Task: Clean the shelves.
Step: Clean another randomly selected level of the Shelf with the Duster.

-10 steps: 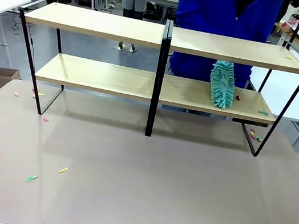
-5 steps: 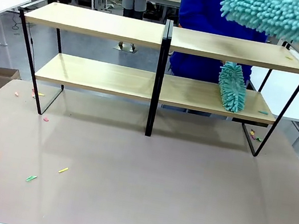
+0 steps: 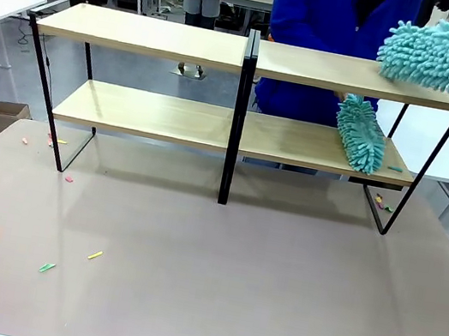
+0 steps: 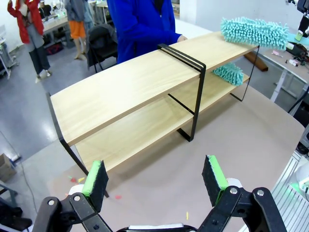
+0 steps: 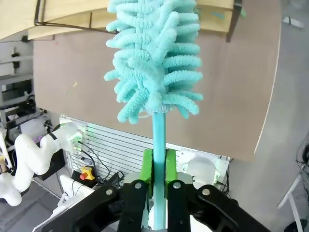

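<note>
Dusting is in hand: the right gripper (image 5: pixel 159 169), jaws clamped on the handle of a fluffy turquoise microfibre duster (image 3: pixel 443 55), lays its head lengthwise on the right end of the two-tier light-wood shelves (image 3: pixel 152 36), which stand at the worktop's far side. A leftward sweep probably comes next. A person's second turquoise duster (image 3: pixel 361 134) works the lower board. The left gripper (image 4: pixel 155 179) hangs with jaws wide, empty.
</note>
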Robot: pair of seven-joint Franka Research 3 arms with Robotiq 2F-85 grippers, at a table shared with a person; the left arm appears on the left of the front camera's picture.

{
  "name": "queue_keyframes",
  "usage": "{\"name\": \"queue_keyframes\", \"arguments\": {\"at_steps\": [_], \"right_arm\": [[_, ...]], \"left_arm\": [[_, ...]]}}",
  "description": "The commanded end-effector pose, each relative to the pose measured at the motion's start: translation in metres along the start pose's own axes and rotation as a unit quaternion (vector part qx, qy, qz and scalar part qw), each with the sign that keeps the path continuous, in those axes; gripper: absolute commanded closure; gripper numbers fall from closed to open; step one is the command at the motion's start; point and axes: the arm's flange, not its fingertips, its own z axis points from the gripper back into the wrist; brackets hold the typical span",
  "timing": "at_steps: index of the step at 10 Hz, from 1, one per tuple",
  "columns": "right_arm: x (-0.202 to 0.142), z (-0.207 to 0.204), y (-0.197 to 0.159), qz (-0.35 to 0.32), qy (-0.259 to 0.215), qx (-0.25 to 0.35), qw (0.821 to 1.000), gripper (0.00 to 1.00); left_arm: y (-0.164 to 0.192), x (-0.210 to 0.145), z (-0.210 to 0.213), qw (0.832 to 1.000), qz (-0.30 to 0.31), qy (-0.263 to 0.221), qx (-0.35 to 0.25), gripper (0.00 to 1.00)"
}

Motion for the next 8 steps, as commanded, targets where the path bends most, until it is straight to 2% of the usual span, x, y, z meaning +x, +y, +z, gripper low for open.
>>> {"name": "queue_keyframes", "arguments": {"at_steps": [1,4,5,6,7,8], "right_arm": [[-0.009,0.003,0.016,-0.018,0.009,-0.046,0.999,0.88],[-0.022,0.007,0.023,-0.101,0.033,-0.146,0.984,0.88],[-0.033,0.012,0.024,-0.139,0.017,-0.188,0.972,0.88],[-0.040,0.017,0.028,-0.128,-0.019,-0.213,0.968,0.88],[-0.041,0.020,0.034,-0.068,-0.053,-0.212,0.974,0.88],[-0.042,0.022,0.037,-0.013,-0.071,-0.184,0.980,0.88]], "left_arm": [[0.002,0.000,0.001,1.000,-0.004,-0.002,-0.005,0.00],[0.002,0.000,0.001,1.000,-0.004,-0.002,-0.005,0.00],[0.002,0.000,0.001,1.000,-0.004,-0.002,-0.005,0.00],[0.002,0.000,0.001,1.000,-0.004,-0.002,-0.005,0.00],[0.002,0.000,0.001,1.000,-0.004,-0.002,-0.005,0.00],[0.002,0.000,0.001,1.000,-0.004,-0.002,-0.005,0.00]]}}
